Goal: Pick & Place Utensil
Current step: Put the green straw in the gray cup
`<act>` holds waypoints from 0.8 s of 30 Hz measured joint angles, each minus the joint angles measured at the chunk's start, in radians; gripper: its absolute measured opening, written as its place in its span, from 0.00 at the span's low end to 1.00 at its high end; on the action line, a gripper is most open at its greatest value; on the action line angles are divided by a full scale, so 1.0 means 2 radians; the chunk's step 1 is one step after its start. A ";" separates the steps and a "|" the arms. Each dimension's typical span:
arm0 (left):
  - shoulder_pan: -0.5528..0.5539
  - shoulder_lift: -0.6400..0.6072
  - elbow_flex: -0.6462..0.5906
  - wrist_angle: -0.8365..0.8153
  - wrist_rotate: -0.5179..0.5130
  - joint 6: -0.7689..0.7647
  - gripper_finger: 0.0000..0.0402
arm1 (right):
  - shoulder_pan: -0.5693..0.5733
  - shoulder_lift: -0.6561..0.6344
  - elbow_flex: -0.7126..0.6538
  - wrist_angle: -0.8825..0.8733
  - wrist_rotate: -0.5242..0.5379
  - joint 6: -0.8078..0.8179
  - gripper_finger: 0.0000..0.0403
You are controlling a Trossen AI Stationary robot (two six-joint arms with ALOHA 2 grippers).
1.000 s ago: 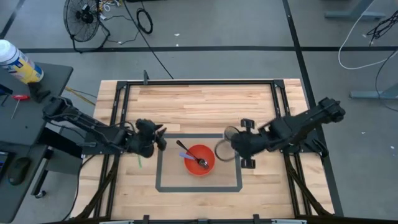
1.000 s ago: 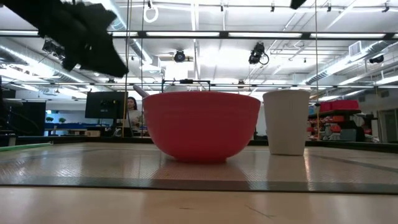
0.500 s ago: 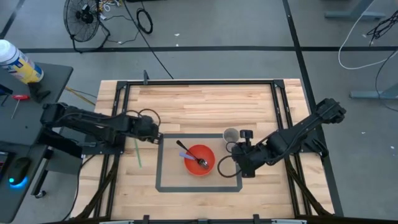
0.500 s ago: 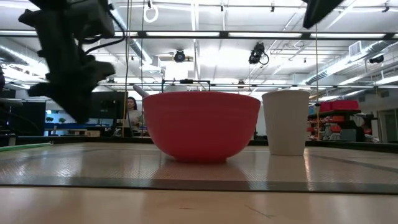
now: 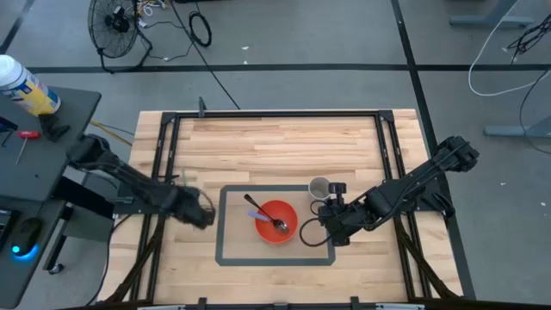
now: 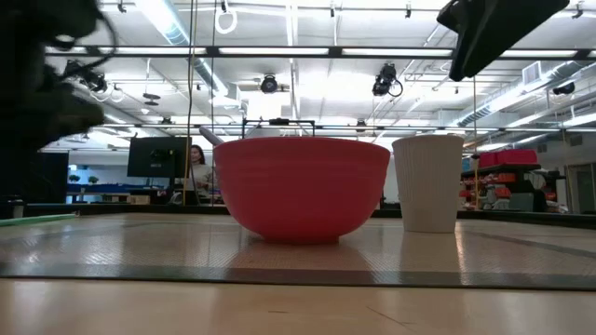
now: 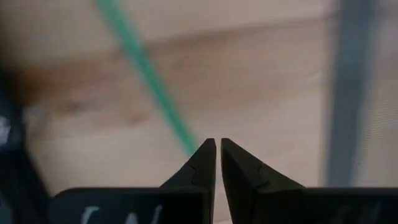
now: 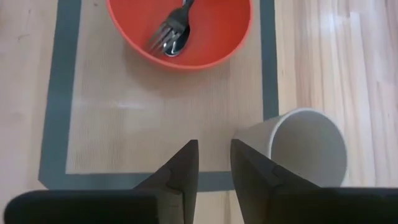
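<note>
A thin green utensil (image 7: 146, 68) lies flat on the wood, left of the grey-edged mat (image 5: 231, 258); it also shows in the low view (image 6: 37, 221). My left gripper (image 7: 215, 146) hangs right over it, shut to a slit, with the utensil's end beside one fingertip. The red bowl (image 5: 275, 221) stands on the mat and holds a fork (image 8: 171, 28) and a dark spoon. A white cup (image 8: 305, 146) stands upright beside it. My right gripper (image 8: 214, 158) hovers open over the mat, between bowl and cup. My left gripper comes down on the green utensil from above. The utensil's end (image 7: 186, 140) runs up to one fingertip (image 7: 202, 155) and does not show between the fingers. Whether the fingers touch it I cannot tell.
Black frame rails (image 5: 164, 146) run along the table's left and right sides. Bare wood (image 5: 284, 142) lies beyond the mat toward the far edge. In the low view a person (image 6: 198, 160) shows in the room behind the bowl (image 6: 303, 191).
My left gripper has gone from the mat's far left corner toward the table's near edge and down over the green utensil. My right gripper has come down, staying beside the white cup. Bowl, cup and utensil have kept their places.
</note>
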 joint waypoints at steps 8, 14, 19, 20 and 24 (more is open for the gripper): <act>-0.064 0.060 0.000 0.008 -0.066 -0.127 0.14 | -0.005 0.000 -0.006 0.023 0.004 -0.048 0.24; -0.058 0.073 0.000 0.007 -0.034 -0.144 0.19 | -0.013 0.000 -0.006 0.037 0.001 -0.055 0.24; -0.058 0.059 0.009 0.006 -0.039 -0.110 0.18 | -0.014 0.000 -0.006 0.040 0.000 -0.061 0.24; -0.058 0.055 0.013 0.005 -0.048 -0.103 0.18 | -0.015 0.000 -0.006 0.045 0.000 -0.063 0.24; -0.059 0.052 0.033 -0.044 -0.045 -0.100 0.17 | -0.019 0.000 -0.006 0.061 0.000 -0.063 0.24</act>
